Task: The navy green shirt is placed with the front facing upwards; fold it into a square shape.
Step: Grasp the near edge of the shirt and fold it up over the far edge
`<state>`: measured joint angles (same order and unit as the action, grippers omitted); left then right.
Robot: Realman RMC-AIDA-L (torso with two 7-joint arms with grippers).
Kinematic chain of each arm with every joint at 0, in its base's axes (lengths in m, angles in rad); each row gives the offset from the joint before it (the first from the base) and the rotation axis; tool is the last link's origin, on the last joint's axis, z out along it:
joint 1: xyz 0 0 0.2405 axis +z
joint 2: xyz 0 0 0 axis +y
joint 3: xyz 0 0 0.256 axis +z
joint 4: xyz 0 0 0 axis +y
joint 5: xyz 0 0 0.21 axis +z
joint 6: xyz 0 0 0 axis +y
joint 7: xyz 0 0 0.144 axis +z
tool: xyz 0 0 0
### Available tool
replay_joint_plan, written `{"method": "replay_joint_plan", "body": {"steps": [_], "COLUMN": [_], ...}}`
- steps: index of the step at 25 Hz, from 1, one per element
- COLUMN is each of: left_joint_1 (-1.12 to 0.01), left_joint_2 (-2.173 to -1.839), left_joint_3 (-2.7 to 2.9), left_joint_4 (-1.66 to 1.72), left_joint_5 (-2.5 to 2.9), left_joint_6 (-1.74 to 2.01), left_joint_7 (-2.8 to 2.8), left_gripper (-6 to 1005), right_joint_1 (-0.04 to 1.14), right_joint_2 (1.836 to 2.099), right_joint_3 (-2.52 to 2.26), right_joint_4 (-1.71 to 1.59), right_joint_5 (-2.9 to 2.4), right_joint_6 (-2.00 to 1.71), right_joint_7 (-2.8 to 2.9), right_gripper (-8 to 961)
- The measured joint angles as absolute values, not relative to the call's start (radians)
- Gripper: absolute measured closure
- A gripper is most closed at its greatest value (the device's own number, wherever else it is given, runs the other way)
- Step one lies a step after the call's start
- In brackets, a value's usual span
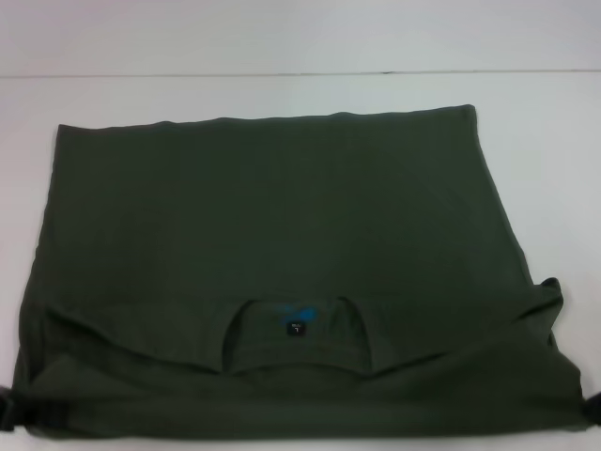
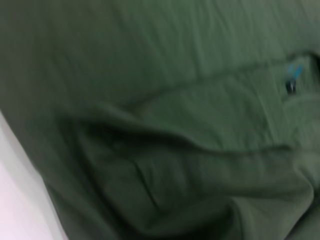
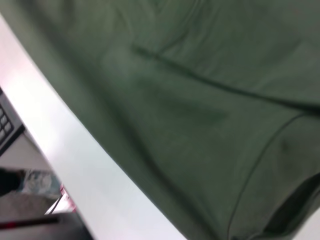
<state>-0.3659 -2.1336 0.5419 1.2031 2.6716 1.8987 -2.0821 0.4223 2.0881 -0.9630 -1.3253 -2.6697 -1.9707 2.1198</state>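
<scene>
The navy green shirt [image 1: 272, 216] lies spread on the white table [image 1: 282, 47], hem at the far side and collar [image 1: 296, 334] toward me. A small black tag [image 1: 296, 329] with blue print shows inside the collar. The shoulder part forms a raised band of folds along the near edge. No chest lettering shows. A dark bit of my left gripper [image 1: 7, 409] peeks out at the shirt's near left corner. My right gripper [image 1: 592, 412] shows the same way at the near right corner. The left wrist view is filled by creased shirt fabric [image 2: 165, 140] with the tag [image 2: 291, 85].
In the right wrist view the shirt [image 3: 210, 115] reaches close to the table's edge [image 3: 75, 165], and beyond the edge are the floor and a dark object [image 3: 7, 125]. Bare white table [image 1: 554, 169] lies right of the shirt and behind it.
</scene>
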Motion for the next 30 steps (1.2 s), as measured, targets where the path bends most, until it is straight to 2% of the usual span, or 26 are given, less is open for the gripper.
{"method": "replay_joint_plan", "body": {"steps": [5,9,30], "left_joint_1": [-0.405,-0.428,-0.544], "left_joint_2": [-2.101,-2.089,-2.073], "left_joint_3": [0.454,0.41,0.397], "left_joint_4": [1.193,1.192,1.099], "left_joint_5": [2.642,2.626,2.552], "left_joint_6": [1.901,1.901,1.795], "left_joint_7": [-2.074,-2.067,-2.106], "left_gripper": [924,923,920], "right_joint_1": [0.464,0.49,0.537], "right_joint_2": [2.086,2.083,2.082], "right_joint_3": [-0.859,-0.813,-0.747], "right_joint_4": [-1.369,-1.382,-1.444], "right_joint_5": [-2.657,-2.634,-2.523], "right_joint_6": [-1.982,-1.972,-1.759], "right_joint_7": [2.048,2.017,1.991], "right_gripper": [938,938,938]}}
